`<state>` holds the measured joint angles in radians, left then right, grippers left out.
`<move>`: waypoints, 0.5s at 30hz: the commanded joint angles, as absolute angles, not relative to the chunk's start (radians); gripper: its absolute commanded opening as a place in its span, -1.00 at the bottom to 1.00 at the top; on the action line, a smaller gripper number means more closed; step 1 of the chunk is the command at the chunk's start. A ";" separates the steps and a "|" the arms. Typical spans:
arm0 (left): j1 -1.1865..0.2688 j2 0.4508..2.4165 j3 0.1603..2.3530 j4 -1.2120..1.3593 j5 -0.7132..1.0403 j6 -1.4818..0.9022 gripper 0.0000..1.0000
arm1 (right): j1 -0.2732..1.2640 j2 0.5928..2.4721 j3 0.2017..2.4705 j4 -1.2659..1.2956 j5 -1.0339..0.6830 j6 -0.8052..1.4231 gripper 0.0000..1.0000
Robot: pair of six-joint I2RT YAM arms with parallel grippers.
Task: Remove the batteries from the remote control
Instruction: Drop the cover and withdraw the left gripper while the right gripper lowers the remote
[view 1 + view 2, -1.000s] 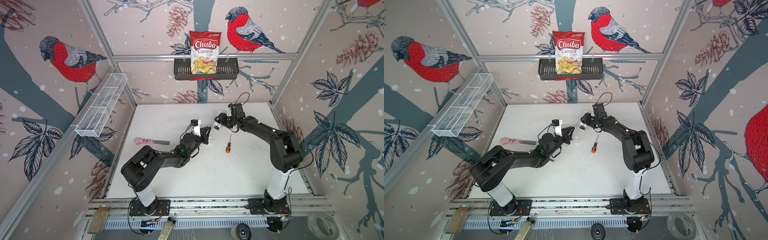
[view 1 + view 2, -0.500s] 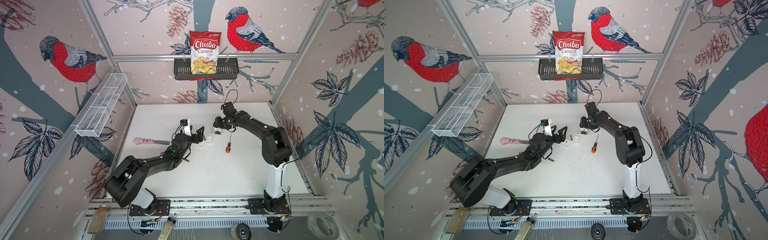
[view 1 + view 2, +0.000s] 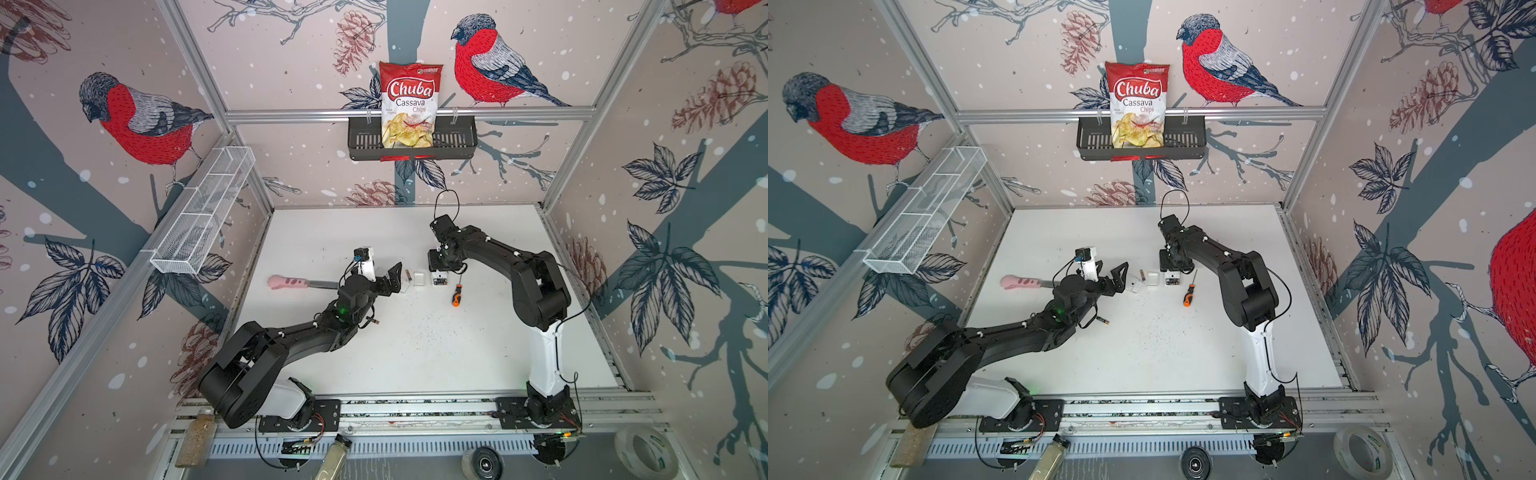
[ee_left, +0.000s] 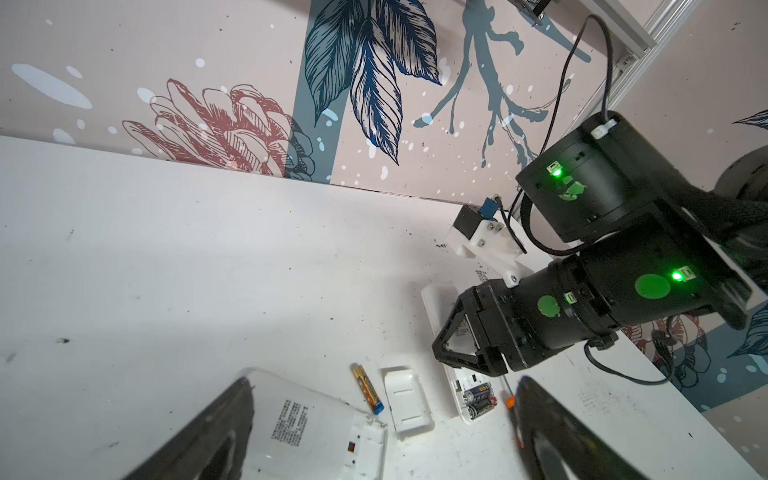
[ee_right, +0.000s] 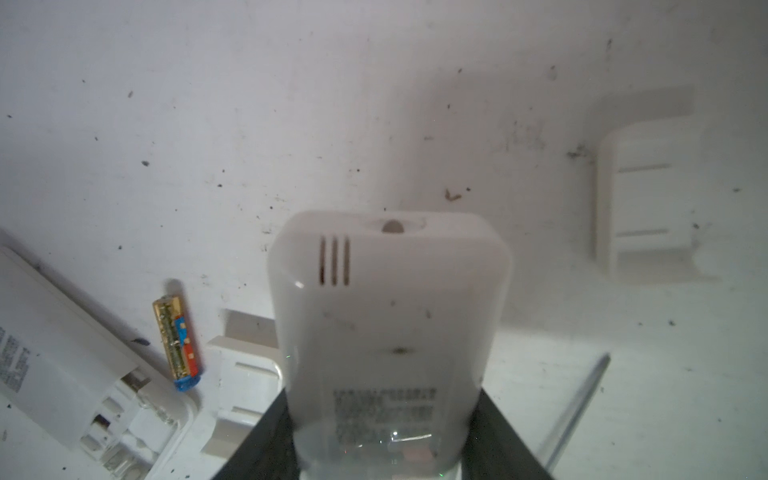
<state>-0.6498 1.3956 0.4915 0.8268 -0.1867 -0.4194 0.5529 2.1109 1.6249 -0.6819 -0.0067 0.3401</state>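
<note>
Nearest, one battery (image 3: pixel 372 320) lies flat on the table (image 3: pixel 415 365) just beside the left arm (image 3: pixel 299 336), its long axis running left to right, its gold tip turned right. Farther in, the left pincer (image 3: pixel 392 282) is spread wide and holds nothing, high over a white remote (image 4: pixel 316 424) whose battery compartment is uncovered. A second battery (image 3: pixel 407 275) lies flat just beside that remote, its long axis running near to far in both top views, its blue end nearest the uncovered compartment. Next to it a loose cover (image 4: pixel 405 399) is laid, then another remote (image 5: pixel 386 291), lengthwise near to far and clamped across its width by the right pincer (image 5: pixel 384 395); two batteries (image 4: pixel 478 399) are seen seated crosswise in it. An orange-handled screwdriver (image 3: pixel 456 296) lies just to its right. A second ago the left pincer was nearly closed and raised close to the right pincer; the right pincer's grip is unchanged.
</note>
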 commanded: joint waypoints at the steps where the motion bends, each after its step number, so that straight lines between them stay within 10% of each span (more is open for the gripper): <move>1: -0.647 1.384 0.478 0.865 -0.203 -0.414 0.94 | 0.567 2.122 1.631 -0.718 0.009 0.329 -0.24; 15: -0.619 1.362 0.413 0.957 -0.183 -0.425 0.94 | 0.631 2.160 1.629 -0.746 0.018 0.333 -0.24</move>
<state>-0.6239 1.3708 0.4198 0.8871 -0.1864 -0.4210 0.6167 2.1502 1.6184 -0.7250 0.0101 0.3382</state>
